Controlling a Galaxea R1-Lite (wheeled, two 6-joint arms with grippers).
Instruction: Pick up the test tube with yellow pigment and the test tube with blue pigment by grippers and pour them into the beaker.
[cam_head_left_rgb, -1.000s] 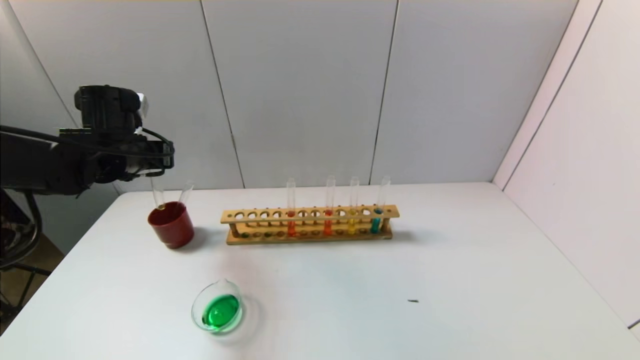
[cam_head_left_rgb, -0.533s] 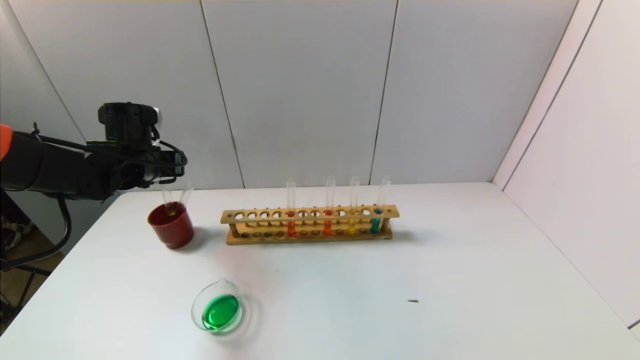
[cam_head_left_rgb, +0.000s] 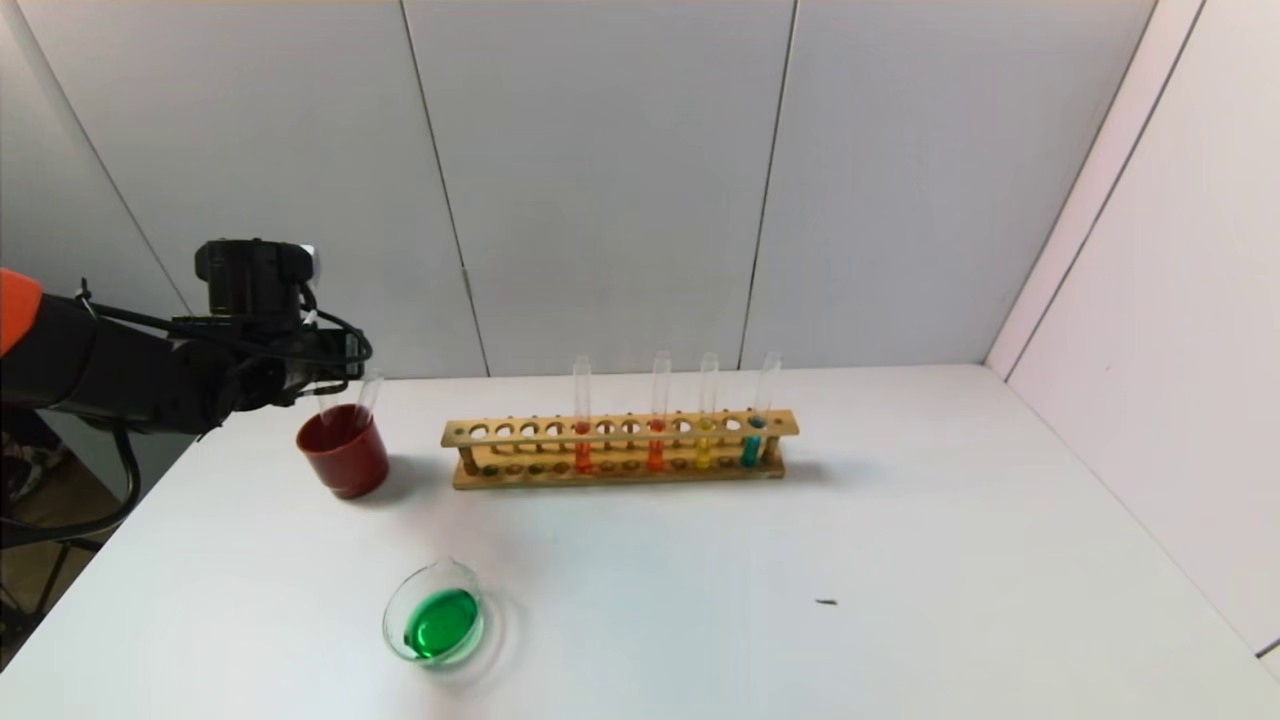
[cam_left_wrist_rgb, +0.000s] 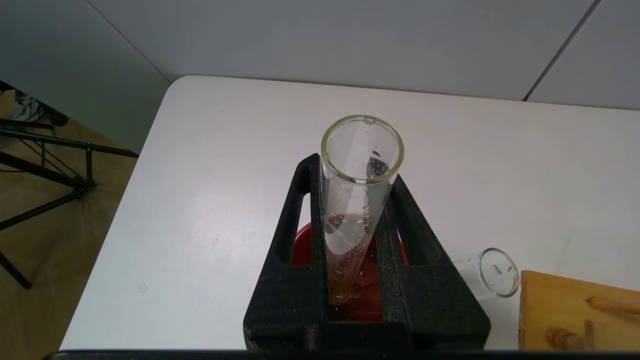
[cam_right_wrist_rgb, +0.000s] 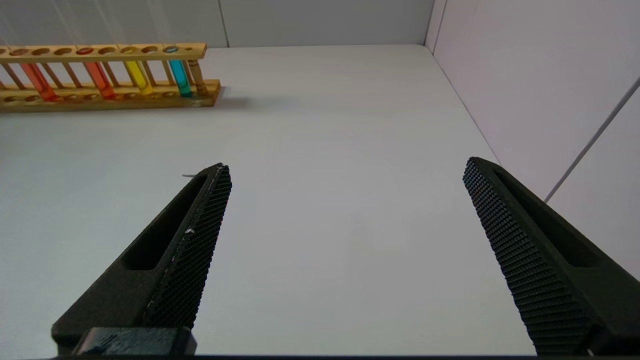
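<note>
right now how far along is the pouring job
Looks done: the beaker holds green liquid, and one emptied tube leans in the red cup. In hand: the left gripper lowers a near-empty tube into that cup. Left: release it.

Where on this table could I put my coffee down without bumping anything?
The wide bare stretch of table right of the rack is free. It is crowded on the left: red cup, left gripper holding a test tube, beaker.
</note>
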